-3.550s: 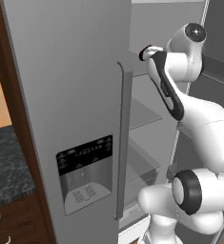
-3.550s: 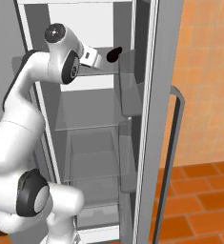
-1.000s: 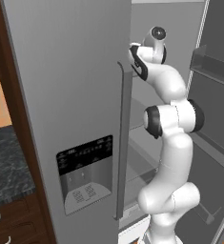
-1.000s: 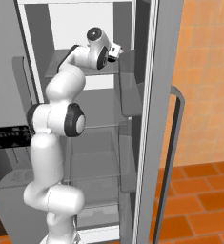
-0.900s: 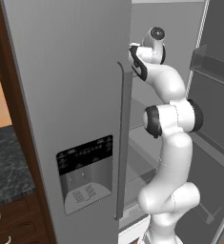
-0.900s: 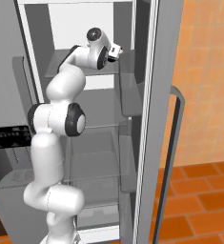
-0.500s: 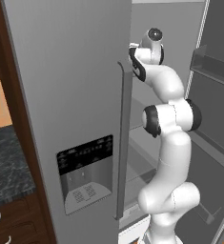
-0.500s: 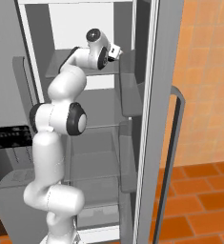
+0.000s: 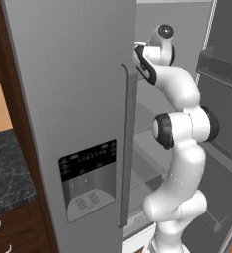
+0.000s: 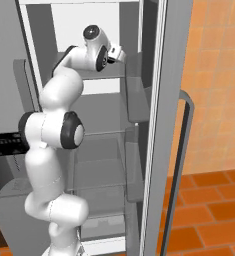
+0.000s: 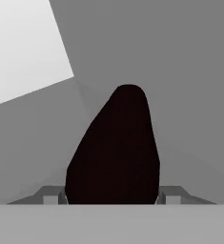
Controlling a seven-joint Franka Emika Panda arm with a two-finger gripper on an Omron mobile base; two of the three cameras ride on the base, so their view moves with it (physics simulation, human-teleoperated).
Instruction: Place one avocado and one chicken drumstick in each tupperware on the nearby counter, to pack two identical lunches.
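The fridge's closed left door [image 9: 73,113] takes up the left and middle of the left base view, with a long vertical handle [image 9: 129,148] and a dark dispenser panel [image 9: 88,180] low on it; the open right door [image 10: 161,125] stands as a tall grey slab in the middle of the right base view, its own curved handle [image 10: 185,150] facing the orange tiled wall [image 10: 216,85]; door bins [image 10: 134,95] sit just right of the arm; grey shelves [image 10: 96,165] fill the lower middle of the open compartment; orange floor tiles [image 10: 204,215] lie at lower right; the dark speckled counter [image 9: 6,170] shows at the left edge of the left base view, over brown drawers [image 9: 16,232]; the arm reaches high into the upper shelf, its wrist near the top centre of both base views; in the hand view a dark, pear-shaped avocado [image 11: 116,152] rises from the bottom centre, sitting right between the two finger tips, with the gripper [image 11: 113,195] closed around its lower sides
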